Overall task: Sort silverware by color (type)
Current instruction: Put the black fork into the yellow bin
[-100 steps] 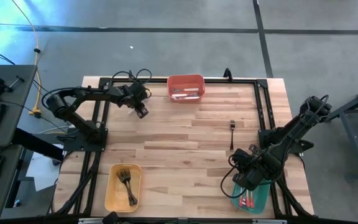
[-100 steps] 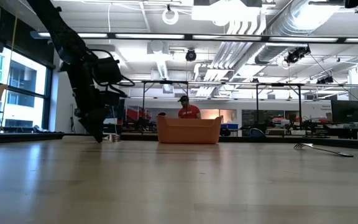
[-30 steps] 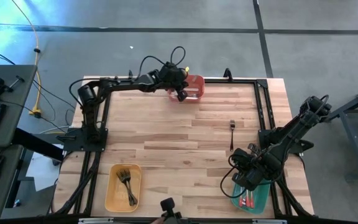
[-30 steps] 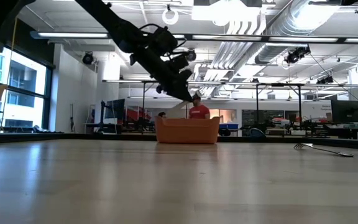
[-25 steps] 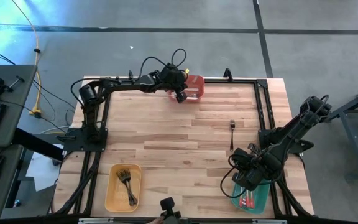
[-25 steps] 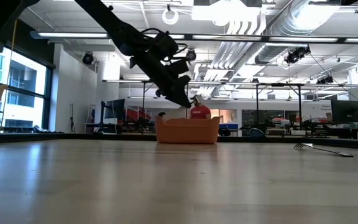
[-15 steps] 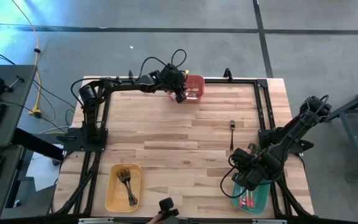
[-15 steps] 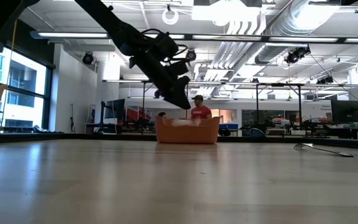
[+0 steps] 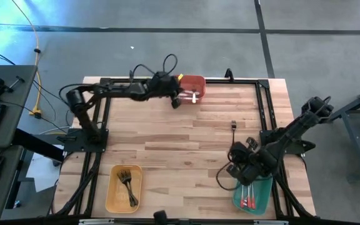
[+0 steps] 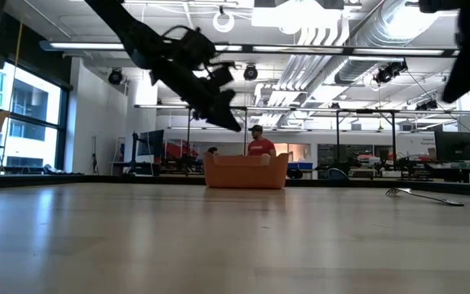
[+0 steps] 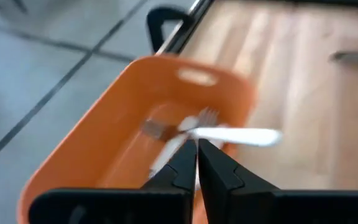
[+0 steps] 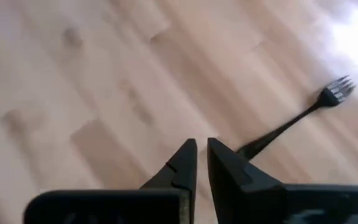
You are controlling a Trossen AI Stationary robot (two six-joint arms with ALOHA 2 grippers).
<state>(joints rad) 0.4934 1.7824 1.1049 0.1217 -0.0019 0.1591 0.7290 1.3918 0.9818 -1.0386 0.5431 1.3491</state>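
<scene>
My left gripper [image 9: 177, 104] [image 10: 237, 126] [image 11: 196, 152] is shut and holds nothing; it hangs above the table just off the left side of the red bin [image 9: 191, 87] [image 11: 135, 130]. White-handled forks [image 11: 191, 127] lie in that bin, and one white handle [image 11: 247, 135] reaches over its rim. A black-handled fork [image 9: 233, 134] [image 12: 297, 118] lies flat on the wood right of centre. My right gripper [image 9: 232, 167] [image 12: 202, 152] hovers shut and empty between that fork and the green bin [image 9: 255, 195].
A yellow bin [image 9: 124, 187] with black-handled forks stands at the near left. The green bin at the near right holds red-handled pieces [image 9: 247, 201]. A black frame [image 9: 264, 106] runs along the table's sides. A person [image 10: 257, 143] stands far behind the table.
A white-handled piece that hung from my left gripper over the red bin has dropped into it. That gripper has then drawn back toward the table's left edge, off the bin. My right gripper has turned away from the green bin toward the black fork.
</scene>
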